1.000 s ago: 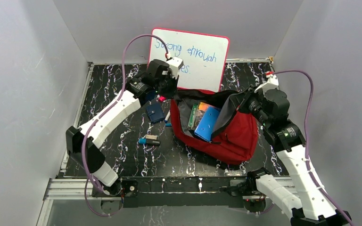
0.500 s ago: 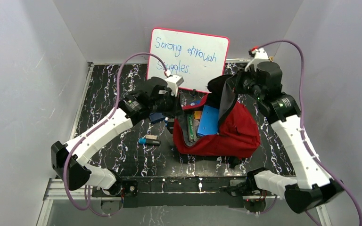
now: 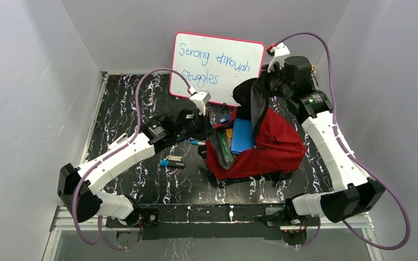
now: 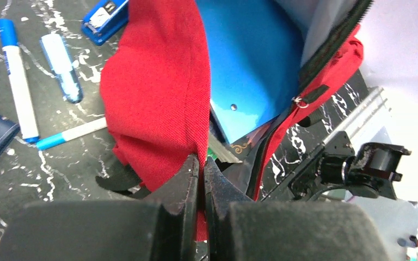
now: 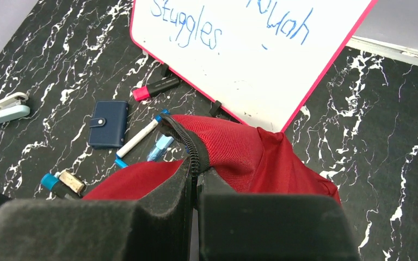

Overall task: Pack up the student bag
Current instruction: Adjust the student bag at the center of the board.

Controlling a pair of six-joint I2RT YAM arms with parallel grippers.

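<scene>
student bag (image 4: pixel 152 92) — rim in left gripper (image 4: pixel 201 162)

Even, diffuse light fills the white-walled enclosure in the overhead view, with soft shadow pooling under the student bag (image 3: pixel 272 149) on the black marbled table (image 3: pixel 125 103). The whiteboard (image 3: pixel 220 65) stays bright yet legible. In the left wrist view the right edge burns out to white, and the left gripper (image 4: pixel 200 163) looms dark and soft at bottom centre. The right gripper (image 5: pixel 194 171) is likewise blurred, possibly too close for focus; its background is crisp.
</scene>
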